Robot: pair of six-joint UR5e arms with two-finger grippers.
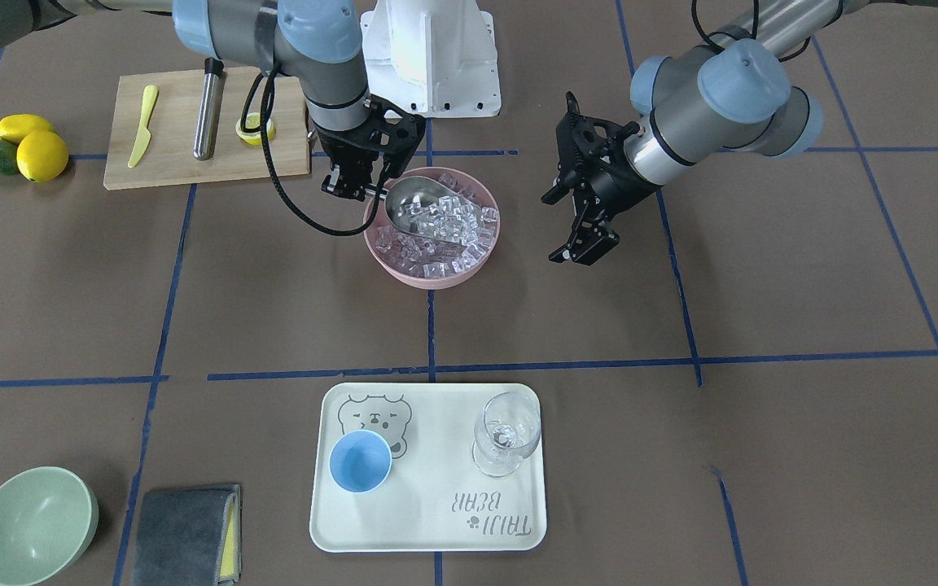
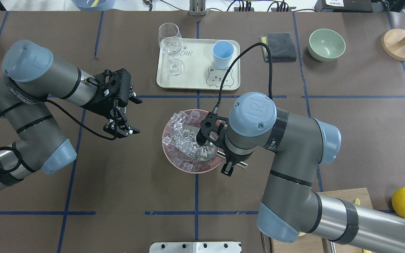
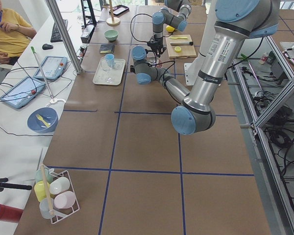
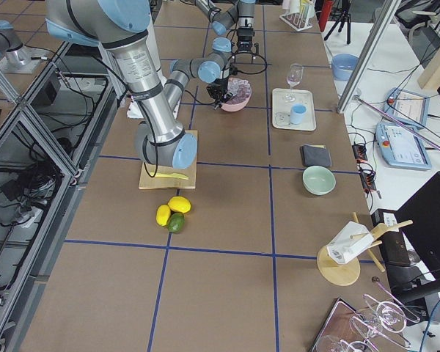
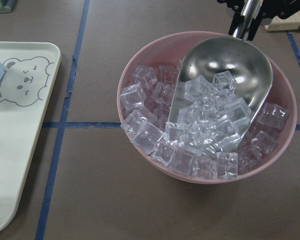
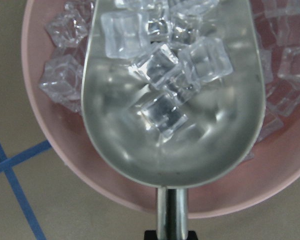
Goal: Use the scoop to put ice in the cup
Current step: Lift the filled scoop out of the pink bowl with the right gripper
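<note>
My right gripper [image 1: 357, 189] is shut on the short rod handle of the steel scoop [image 1: 424, 207]. The scoop's trough lies in the pink bowl [image 1: 404, 277] among the clear ice cubes [image 1: 440, 248]. Several cubes sit inside the trough in the right wrist view [image 6: 162, 60], and the left wrist view also shows the scoop [image 5: 225, 70]. The light-blue cup [image 1: 361, 461] stands upright on the cream tray [image 1: 436, 521], well apart from the bowl. My left gripper [image 1: 567, 228] is open and holds nothing, hovering above the table beside the bowl [image 2: 135, 116].
A clear stemmed glass [image 1: 506, 431] stands on the tray next to the cup. A green bowl [image 1: 33, 525] and a grey cloth [image 1: 184, 533] lie beside the tray. A cutting board [image 1: 176, 163] with a steel cylinder [image 1: 208, 110] and lemons [image 1: 41, 155] are behind my right arm.
</note>
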